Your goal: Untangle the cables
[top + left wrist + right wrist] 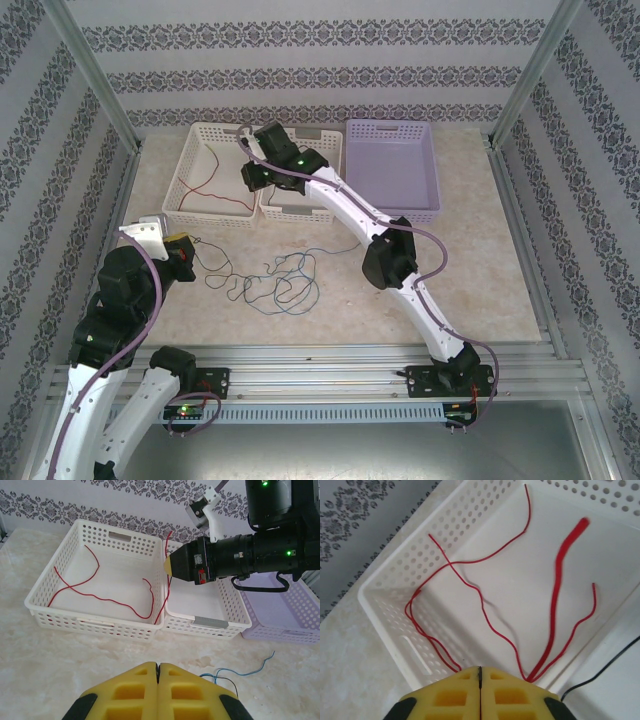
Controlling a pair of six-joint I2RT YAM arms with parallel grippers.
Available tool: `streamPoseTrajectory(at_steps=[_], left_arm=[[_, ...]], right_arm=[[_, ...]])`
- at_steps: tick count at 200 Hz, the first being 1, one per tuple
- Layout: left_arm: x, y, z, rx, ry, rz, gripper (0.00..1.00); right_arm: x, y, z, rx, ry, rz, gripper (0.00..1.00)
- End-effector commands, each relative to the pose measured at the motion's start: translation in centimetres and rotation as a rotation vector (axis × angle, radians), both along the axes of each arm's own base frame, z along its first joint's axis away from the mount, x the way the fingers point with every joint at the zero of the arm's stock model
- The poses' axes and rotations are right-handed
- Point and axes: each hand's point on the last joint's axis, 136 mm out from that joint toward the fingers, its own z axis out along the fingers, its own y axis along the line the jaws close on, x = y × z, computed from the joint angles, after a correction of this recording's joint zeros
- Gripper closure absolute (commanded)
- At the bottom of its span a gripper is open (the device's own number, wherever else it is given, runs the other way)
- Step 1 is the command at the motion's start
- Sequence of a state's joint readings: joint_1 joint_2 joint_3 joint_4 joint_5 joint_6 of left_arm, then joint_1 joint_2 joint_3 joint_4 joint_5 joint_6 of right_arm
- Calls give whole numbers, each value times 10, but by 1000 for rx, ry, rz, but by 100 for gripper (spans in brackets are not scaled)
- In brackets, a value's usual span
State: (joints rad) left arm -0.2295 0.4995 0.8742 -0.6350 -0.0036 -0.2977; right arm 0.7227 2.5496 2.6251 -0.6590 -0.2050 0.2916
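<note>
Two grippers are seen, and both are closed. The yellow pads of the right gripper [479,670] are pressed together with no gap between them. Strands of the red cable [556,587] are seen to run in under these pads from both sides, but it cannot be told whether the cable is pinched between them. This gripper is held over the place where the left white basket [95,625] and the middle white basket [180,622] meet. Most of the red cable is laid in loose curves on the floor of the left white basket, and one part of it is drawn up over the basket wall to the fingertips. A mauve basket [285,632] is placed just beside the middle one, on its right.

The pads of the left gripper [158,669] are also closed against each other, and nothing is seen between them. It is held high over the table [470,270], in front of the left white basket. Just beside it, on the bare table, the blue cable [245,673] and the black cable [225,679] are laid. In the top view these two are seen tangled in loops between the two arms, near the front of the baskets but outside them.
</note>
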Motion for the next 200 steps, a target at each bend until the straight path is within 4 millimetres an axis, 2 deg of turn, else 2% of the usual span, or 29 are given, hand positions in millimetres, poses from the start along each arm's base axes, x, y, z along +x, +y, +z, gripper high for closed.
streamPoseTrajectory(at_steps=[1, 34, 89, 149, 173, 187, 200], left_arm=[[3, -1, 4, 10, -28, -8, 100], [3, -1, 4, 11, -27, -7, 100], [4, -1, 4, 11, -26, -7, 100], [6, -1, 2, 14, -19, -3, 100], [7, 0, 3, 11, -19, -1, 100], [7, 0, 2, 12, -18, -1, 100], [7, 0, 2, 13, -17, 1, 100]], right_arm=[[-5, 16, -9, 46, 32, 34, 99], [-1, 24, -22, 65, 47, 40, 100], [5, 29, -62, 86, 122, 35, 100], [11, 37, -76, 133, 139, 56, 100], [8, 39, -70, 173, 170, 86, 100], [3, 40, -55, 188, 166, 113, 86], [-2, 40, -32, 211, 144, 145, 75]])
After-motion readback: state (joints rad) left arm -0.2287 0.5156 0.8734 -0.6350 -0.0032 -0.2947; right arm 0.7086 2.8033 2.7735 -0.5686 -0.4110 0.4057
